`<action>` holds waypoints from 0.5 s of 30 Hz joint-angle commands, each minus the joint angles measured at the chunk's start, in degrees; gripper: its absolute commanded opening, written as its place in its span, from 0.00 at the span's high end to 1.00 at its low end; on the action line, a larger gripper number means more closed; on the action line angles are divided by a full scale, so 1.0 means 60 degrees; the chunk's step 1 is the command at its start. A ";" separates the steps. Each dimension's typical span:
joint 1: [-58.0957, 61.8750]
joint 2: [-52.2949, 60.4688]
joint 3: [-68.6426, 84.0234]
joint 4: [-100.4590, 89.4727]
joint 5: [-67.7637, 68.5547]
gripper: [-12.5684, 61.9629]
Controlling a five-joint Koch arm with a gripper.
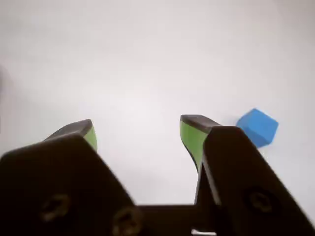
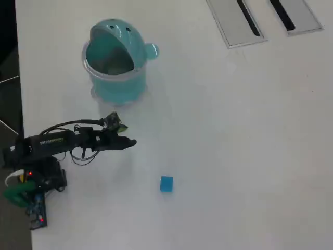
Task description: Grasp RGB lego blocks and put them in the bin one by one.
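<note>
In the wrist view the black pincer (image 1: 138, 135) fills the lower part of the picture, its two jaws spread wide apart with bare white counter (image 1: 147, 59) between them; it is released and carries nothing. Each jaw has a bright green inner face and a dark tip. Just past the right-hand jaw in that view, resting on the counter and apart from the jaw, sits a small blue plastic lego cube (image 1: 257, 127), one corner turned toward the camera.

In the overhead view the black hobby arm (image 2: 57, 143) stretches from its base at the left edge toward the right, with thin black cables looping along it and a green patch near the wrist. The pincer (image 2: 127, 141) points right above the counter (image 2: 234, 156). The blue cube (image 2: 166, 183) lies on the open counter to the lower right of the pincer, near it but clearly apart. Only this one cube shows in either view.

Farther off, above the arm in the overhead view, stands the round teal plastic bin (image 2: 115, 62), upright, with a domed lid, a small knob on its right side and a clear band round its rim; its mouth faces the lower left. Whether anything lies inside cannot be told. At the far top right two flat grey slotted panels (image 2: 263, 20) are set into the counter.
</note>
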 commanded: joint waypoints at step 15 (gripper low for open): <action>0.1729 -0.2695 -0.1509 -0.0278 -0.0117 0.41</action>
